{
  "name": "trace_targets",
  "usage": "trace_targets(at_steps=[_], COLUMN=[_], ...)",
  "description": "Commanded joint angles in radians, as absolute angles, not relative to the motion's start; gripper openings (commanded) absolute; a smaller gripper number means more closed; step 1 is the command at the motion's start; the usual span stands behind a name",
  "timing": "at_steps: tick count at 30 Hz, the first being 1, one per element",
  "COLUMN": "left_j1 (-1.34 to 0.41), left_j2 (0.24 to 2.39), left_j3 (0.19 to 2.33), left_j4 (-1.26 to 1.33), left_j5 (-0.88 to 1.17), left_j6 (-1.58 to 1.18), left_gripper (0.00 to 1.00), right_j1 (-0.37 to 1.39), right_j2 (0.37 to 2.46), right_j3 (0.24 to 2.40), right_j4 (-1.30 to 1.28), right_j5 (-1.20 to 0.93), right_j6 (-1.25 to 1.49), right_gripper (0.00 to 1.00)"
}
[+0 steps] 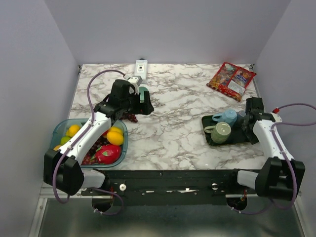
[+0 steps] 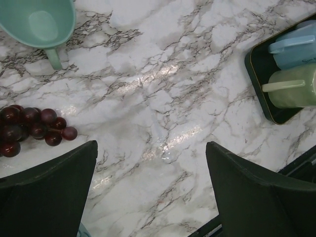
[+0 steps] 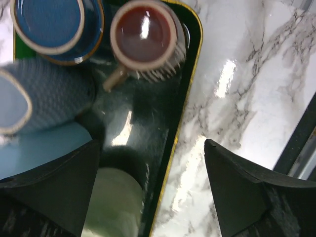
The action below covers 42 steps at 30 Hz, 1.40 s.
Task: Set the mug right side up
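A teal mug sits on the marble table by my left gripper; in the left wrist view the teal mug shows its inside, handle toward me. A dark tray at the right holds a pale green mug with its flat base facing up and a light blue mug. My left gripper is open and empty over bare marble. My right gripper hovers over the tray's right edge. In the right wrist view it is open, beside the green mug.
The tray also holds a brown-inside mug, a dark blue mug and a grey-blue ribbed mug. Grapes lie left of my left gripper. A fruit bowl, snack packet and white device stand around.
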<state>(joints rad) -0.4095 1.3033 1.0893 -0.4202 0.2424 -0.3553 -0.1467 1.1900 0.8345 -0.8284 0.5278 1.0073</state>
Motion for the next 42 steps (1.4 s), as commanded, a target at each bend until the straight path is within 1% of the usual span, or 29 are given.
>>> trace_targets(at_steps=[1,7,11,24,34,37,38,42], left_j1=[-0.405,-0.405,-0.405,-0.403,-0.403,-0.403,-0.403,-0.403], left_j2=[1.322,1.316,1.328,1.373,1.45,1.46,1.459,1.447], left_j3=[1.08,1.057,1.063,1.061,1.127,1.134,1.132,1.112], left_j4=[-0.368,-0.361,-0.36,-0.408,-0.425,-0.425,-0.422,-0.403], left_j5=[0.319,0.322,0.333,0.383,0.423,0.425,0.425,0.425], left_j6=[-0.348,-0.354,-0.362,-0.405,-0.425,-0.429,-0.431,-0.433], left_gripper=[0.99,0.99,0.99,0.99,0.99,0.99,0.99,0.99], right_j1=[-0.193,-0.225,-0.242,-0.253,-0.261,-0.265,-0.265,-0.265], right_j2=[1.29,1.367,1.402,1.483,1.502,1.5,1.5,1.483], right_j3=[0.916,0.94,0.933,0.922,0.939,0.934,0.936,0.928], right_j4=[-0.769,-0.742,-0.73,-0.752,-0.778,-0.778,-0.776,-0.773], right_j5=[0.572,0.577,0.565,0.597,0.621,0.614,0.611,0.6], right_j6=[1.058,1.106,1.152,1.37,1.361,1.342,1.332,1.296], right_gripper=[0.91,0.89,0.81,0.79,0.79,0.72,0.66,0.59])
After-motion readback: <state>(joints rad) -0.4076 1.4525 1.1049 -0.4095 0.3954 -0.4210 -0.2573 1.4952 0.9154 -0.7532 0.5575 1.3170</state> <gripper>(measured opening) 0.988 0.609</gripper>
